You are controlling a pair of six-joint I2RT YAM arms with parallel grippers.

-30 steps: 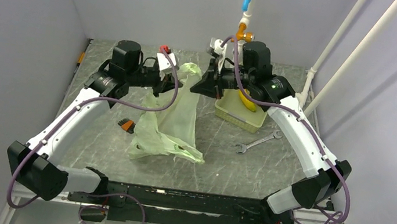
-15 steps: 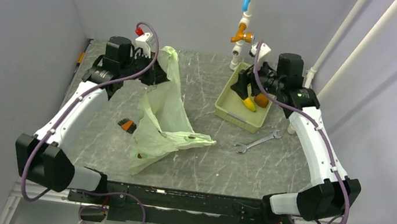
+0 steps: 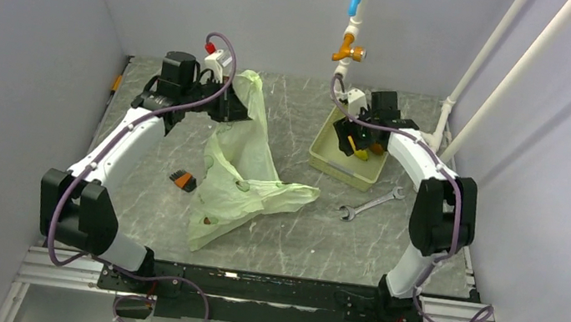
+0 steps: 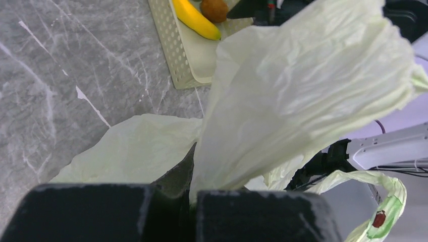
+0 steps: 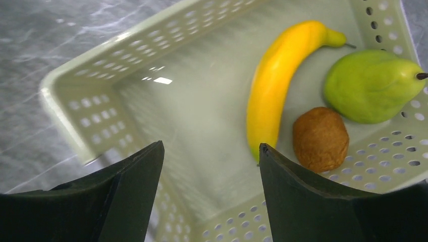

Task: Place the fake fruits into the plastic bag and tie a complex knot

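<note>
Left end effector pinches the plastic bag, holding its top edge above the grey tabletop. Right end effector, fingers spread, hovers over a pale green tray containing a banana, a pear and a kiwi.

The plastic bag, pale yellow-green and crinkled, has its upper end raised and the rest draped on the counter. A yellow banana, green pear and brown kiwi lie together in the perforated tray.
</note>
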